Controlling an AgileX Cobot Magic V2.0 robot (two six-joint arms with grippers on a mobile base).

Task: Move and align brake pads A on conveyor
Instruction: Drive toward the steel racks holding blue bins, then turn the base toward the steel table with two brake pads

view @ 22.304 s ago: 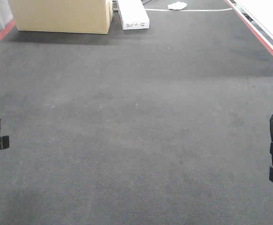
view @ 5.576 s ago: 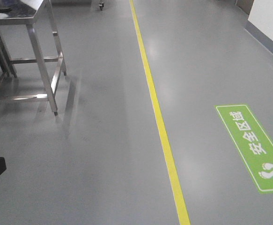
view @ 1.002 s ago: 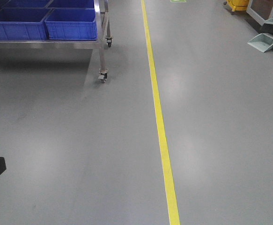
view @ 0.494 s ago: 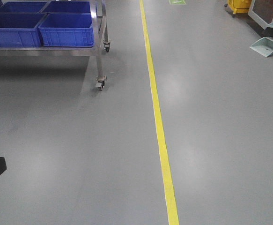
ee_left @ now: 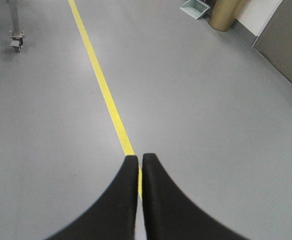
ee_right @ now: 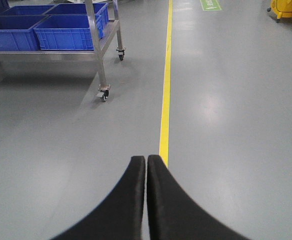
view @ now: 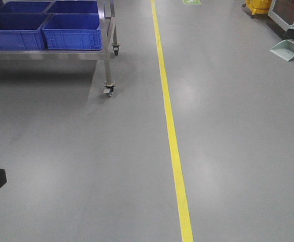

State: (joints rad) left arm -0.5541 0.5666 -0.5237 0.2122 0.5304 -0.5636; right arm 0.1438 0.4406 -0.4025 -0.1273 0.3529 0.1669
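A bare grey workshop floor (view: 237, 131) is filling the front view. A yellow painted line (view: 172, 136) is running across it from the near edge to the far edge, close to the middle. At the far left a steel trolley (view: 108, 48) on castors is standing on the floor, carrying blue plastic crates (view: 72, 31) side by side on its shelf. One castor (view: 108, 91) is showing under the trolley's near right leg, well left of the line. At the far right a pale green dustpan (view: 288, 49) is lying on the floor. Part of a yellow mop bucket (view: 260, 5) is showing at the top edge, left of the dustpan. A green floor sign (view: 191, 1) is peeking in at the far end of the line.

The left hand (ee_left: 138, 159) is pointing out over the floor. Its two black fingers (ee_left: 118, 205) are pressing together at the tips and gripping nothing, with the yellow line passing under them. In that wrist view a tan drum (ee_left: 227, 12) is standing at the far right, just beside the dustpan.

The right hand (ee_right: 146, 160) is also narrowed right down, with its fingers meeting and nothing between them. It is hanging over the floor, with the line emerging from behind its tips and the trolley at the far left.

The brake pads A and the conveyor are not showing in any view, so where they are lying cannot be told.
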